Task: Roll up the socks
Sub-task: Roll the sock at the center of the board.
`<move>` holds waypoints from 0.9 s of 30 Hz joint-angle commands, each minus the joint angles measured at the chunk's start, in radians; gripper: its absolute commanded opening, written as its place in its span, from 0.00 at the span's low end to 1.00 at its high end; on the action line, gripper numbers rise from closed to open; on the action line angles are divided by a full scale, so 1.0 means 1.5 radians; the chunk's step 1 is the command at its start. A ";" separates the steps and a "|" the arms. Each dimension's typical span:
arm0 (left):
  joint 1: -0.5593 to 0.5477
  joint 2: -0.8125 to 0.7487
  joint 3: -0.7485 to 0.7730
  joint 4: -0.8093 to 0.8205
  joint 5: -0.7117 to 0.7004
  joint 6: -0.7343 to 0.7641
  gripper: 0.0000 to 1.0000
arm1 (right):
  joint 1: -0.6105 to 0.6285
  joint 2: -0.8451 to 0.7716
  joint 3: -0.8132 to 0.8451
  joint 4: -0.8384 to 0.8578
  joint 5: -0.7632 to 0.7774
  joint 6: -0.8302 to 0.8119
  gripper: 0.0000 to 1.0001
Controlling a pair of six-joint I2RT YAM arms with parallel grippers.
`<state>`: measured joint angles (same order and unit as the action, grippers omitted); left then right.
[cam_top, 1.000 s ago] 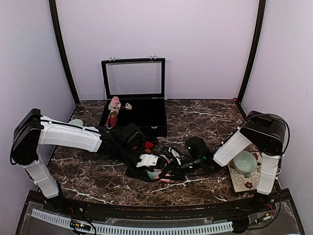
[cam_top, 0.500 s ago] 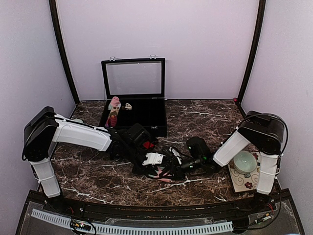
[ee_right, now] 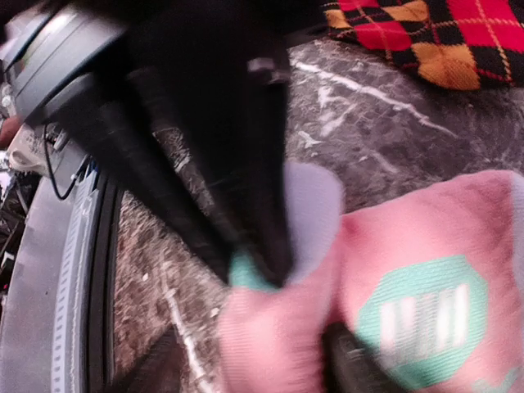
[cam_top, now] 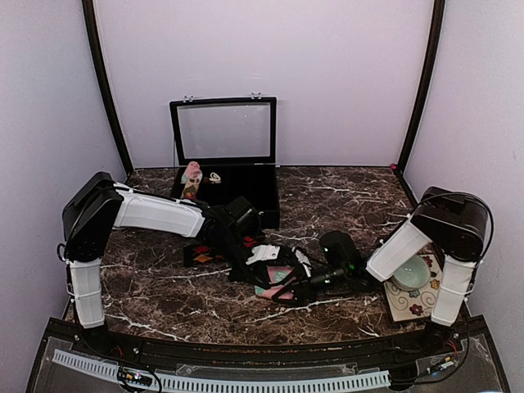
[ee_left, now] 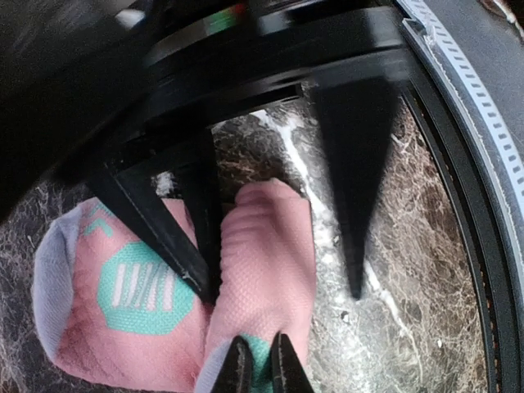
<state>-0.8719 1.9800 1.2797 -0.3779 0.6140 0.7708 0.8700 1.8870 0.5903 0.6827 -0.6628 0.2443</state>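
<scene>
The pink sock (ee_left: 262,270) with teal spots lies folded on the marble near the middle of the table (cam_top: 278,277). My left gripper (ee_left: 259,364) is shut on its pale teal edge, which shows between the tips. My right gripper (ee_right: 254,360) is open, with one finger (ee_left: 352,196) on bare marble beside the fold and the other against the sock's far side. In the right wrist view the left fingers (ee_right: 246,205) come down from above onto the sock (ee_right: 409,311). The black argyle sock (cam_top: 201,255) lies flat to the left (ee_right: 426,33).
An open black display case (cam_top: 233,192) stands at the back, with an upright pink-topped roll (cam_top: 191,184) at its left corner. A teal bowl (cam_top: 409,272) sits on a patterned mat (cam_top: 405,304) at the right. The table's front rail (ee_left: 483,164) is close by.
My left arm has swung right and its gripper has shut on the pink sock's edge. The right gripper has opened around the fold. The argyle sock has come into view on the left.
</scene>
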 commanded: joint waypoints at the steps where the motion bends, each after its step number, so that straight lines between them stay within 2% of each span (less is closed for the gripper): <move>1: 0.010 0.071 0.032 -0.081 -0.029 -0.036 0.03 | 0.011 -0.043 -0.086 -0.132 0.103 0.004 0.99; 7: 0.007 0.135 0.098 -0.148 -0.047 -0.082 0.03 | 0.021 -0.146 -0.123 -0.135 0.208 0.007 0.99; 11: 0.006 0.169 0.120 -0.186 -0.045 -0.089 0.03 | 0.049 -0.238 -0.148 -0.166 0.323 -0.007 0.99; 15: 0.007 0.198 0.147 -0.233 -0.018 -0.086 0.05 | 0.100 -0.399 -0.181 -0.160 0.502 -0.060 0.99; 18: 0.008 0.218 0.165 -0.262 -0.005 -0.083 0.06 | 0.099 -0.513 -0.201 -0.125 0.614 -0.071 0.99; 21: 0.010 0.238 0.182 -0.286 0.003 -0.087 0.06 | 0.098 -0.575 -0.183 -0.159 0.807 0.029 0.99; 22: 0.010 0.243 0.184 -0.288 0.002 -0.090 0.06 | 0.097 -0.590 -0.178 -0.167 0.813 0.037 0.99; 27: 0.016 0.273 0.210 -0.294 -0.004 -0.130 0.06 | 0.105 -0.567 -0.165 -0.190 0.634 -0.122 0.99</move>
<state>-0.8410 2.2436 1.6291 -0.6842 0.8028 0.6315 1.0122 0.9962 0.3149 0.4503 0.3542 0.1932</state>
